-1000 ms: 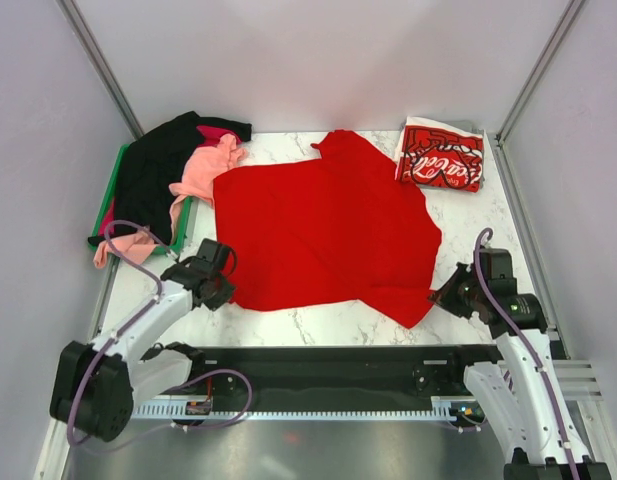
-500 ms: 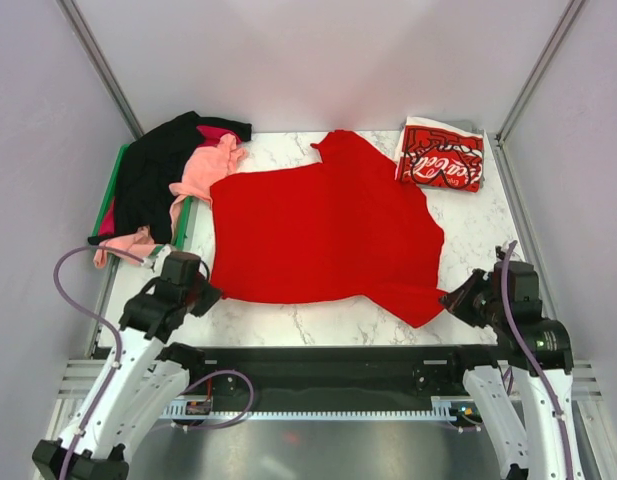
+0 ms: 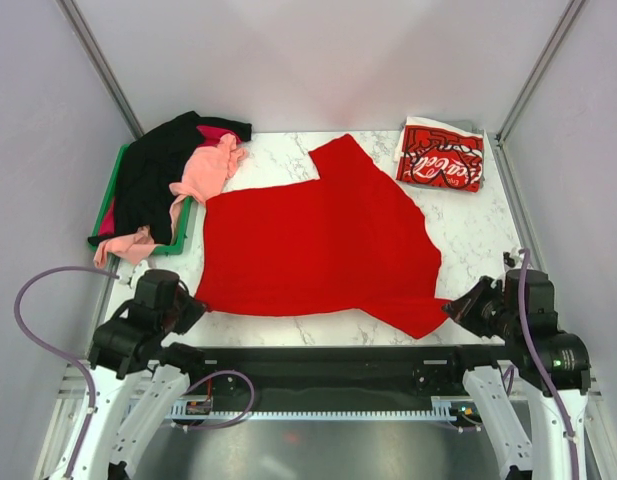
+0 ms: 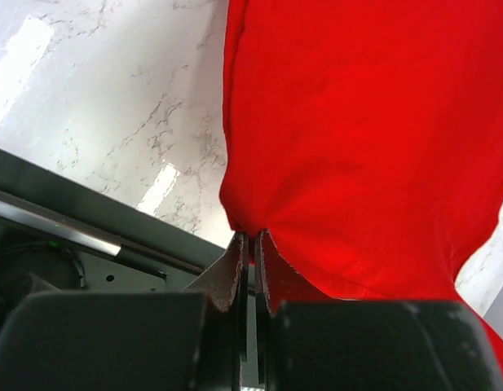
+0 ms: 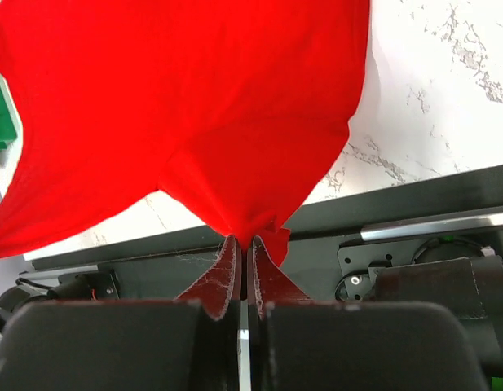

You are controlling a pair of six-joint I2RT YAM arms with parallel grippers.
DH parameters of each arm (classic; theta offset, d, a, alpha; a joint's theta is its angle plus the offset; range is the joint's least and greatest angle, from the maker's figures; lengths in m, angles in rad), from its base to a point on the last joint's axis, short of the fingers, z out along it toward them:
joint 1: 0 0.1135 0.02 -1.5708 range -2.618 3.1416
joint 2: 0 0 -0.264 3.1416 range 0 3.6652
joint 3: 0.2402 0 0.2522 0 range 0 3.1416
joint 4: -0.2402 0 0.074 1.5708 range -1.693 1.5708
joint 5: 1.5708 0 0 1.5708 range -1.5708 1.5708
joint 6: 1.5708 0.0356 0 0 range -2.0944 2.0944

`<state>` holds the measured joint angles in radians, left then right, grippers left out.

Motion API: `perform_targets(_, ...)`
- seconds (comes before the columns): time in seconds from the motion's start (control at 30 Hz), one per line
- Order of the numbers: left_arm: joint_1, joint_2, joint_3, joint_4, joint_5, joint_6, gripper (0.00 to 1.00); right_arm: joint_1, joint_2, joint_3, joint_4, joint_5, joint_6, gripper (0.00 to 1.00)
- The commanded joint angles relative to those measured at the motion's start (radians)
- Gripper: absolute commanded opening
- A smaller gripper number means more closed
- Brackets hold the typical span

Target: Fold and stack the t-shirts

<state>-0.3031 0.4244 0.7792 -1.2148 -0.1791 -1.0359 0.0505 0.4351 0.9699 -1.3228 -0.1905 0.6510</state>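
Starting at the far left, a green tray (image 3: 116, 170) carries a loose heap of shirts: a black one (image 3: 153, 180) across most of it, a salmon-pink one (image 3: 206, 165) spilling over the tray's right edge onto the marble table (image 3: 468, 230), and a strip of magenta one (image 3: 213, 133) showing at the far end of the heap.

At the near left corner of the table, the left gripper (image 3: 188, 303) has its two fingers pressed together on the near-left corner of the plain red shirt (image 3: 318, 240). The left wrist view shows the cloth (image 4: 357, 138) bunched into a point right at the fingertips (image 4: 249, 236), with only a sliver of gap between the jaws, and the fabric fanning away from them over the marble.

The plain red shirt is spread across the middle of the table, its near hem held up along the table's near edge between the two grippers, one sleeve pointing to the far side.

At the near right, the right gripper (image 3: 456, 308) is likewise clamped on the shirt's near-right corner; in the right wrist view the red cloth (image 5: 194, 106) gathers into a pinched tip between the closed fingers (image 5: 242, 240), just over the table's near edge.

At the far right corner, well apart from both grippers, the Coca-Cola shirt (image 3: 441, 157) sits folded in a compact rectangle.
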Motion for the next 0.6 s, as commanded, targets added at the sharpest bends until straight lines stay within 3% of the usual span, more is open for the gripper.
perform_targets(0.0,0.005,0.026,0.012,-0.031,-0.022,-0.012,0.05,-0.001,0.04,0.017,-0.013,-0.009,-0.01,0.0)
perform_targets(0.23,0.005,0.181,0.0,0.125,-0.003,0.025,0.07,-0.001,0.237,0.013,0.202,-0.02,-0.042,0.0)
perform_targets(0.4,0.018,0.329,0.048,0.222,-0.04,0.074,0.07,0.006,0.473,0.131,0.338,0.032,-0.123,0.0)
perform_targets(0.57,0.157,0.491,0.069,0.336,0.019,0.186,0.07,0.049,0.745,0.306,0.422,0.071,-0.18,0.0)
